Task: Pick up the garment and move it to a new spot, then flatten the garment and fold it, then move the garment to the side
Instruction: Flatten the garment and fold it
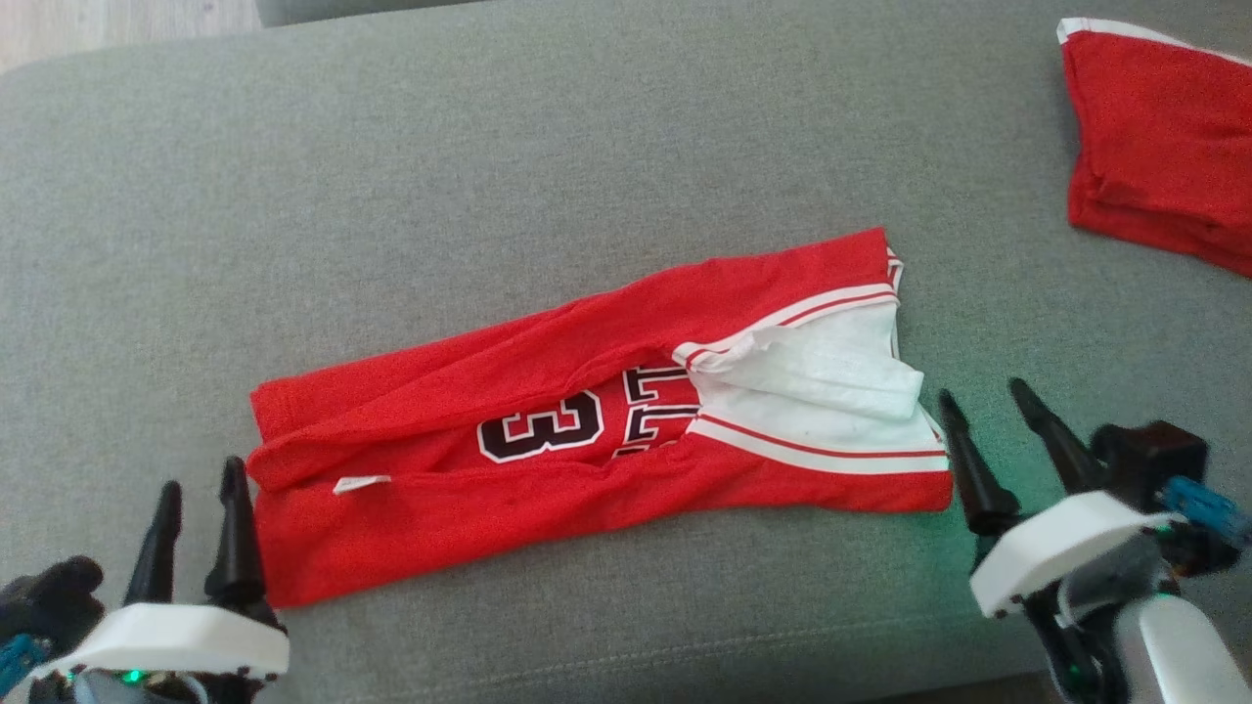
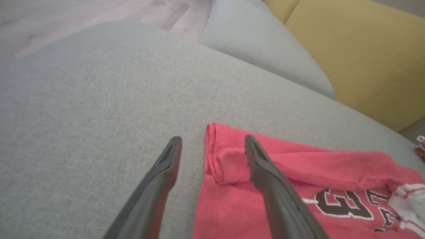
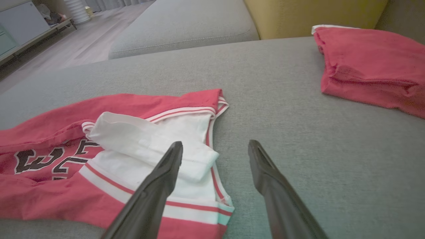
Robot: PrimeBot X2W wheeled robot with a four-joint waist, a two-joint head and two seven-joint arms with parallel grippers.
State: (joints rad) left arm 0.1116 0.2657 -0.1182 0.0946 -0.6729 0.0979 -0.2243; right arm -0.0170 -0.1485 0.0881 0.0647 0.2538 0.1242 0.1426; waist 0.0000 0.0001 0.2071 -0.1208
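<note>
The garment (image 1: 548, 411) is a red jersey with black lettering and white lining, lying on the grey cushion (image 1: 548, 147) with both long sides folded inward into a narrow strip. Its hem end (image 2: 229, 166) points toward my left gripper (image 1: 202, 484), which is open at the strip's left end, one finger over the red cloth and one over bare cushion. The white neck end (image 3: 166, 146) lies beside my right gripper (image 1: 986, 403), also open, just off the right end. Neither gripper holds anything.
A plain red cloth (image 1: 1164, 147) lies folded at the cushion's far right corner, also seen as a red cloth (image 3: 372, 66) ahead of the right gripper. A second grey cushion (image 2: 265, 43) and a yellow one (image 2: 365, 56) stand beyond. Wooden floor (image 1: 98, 24) lies past the far edge.
</note>
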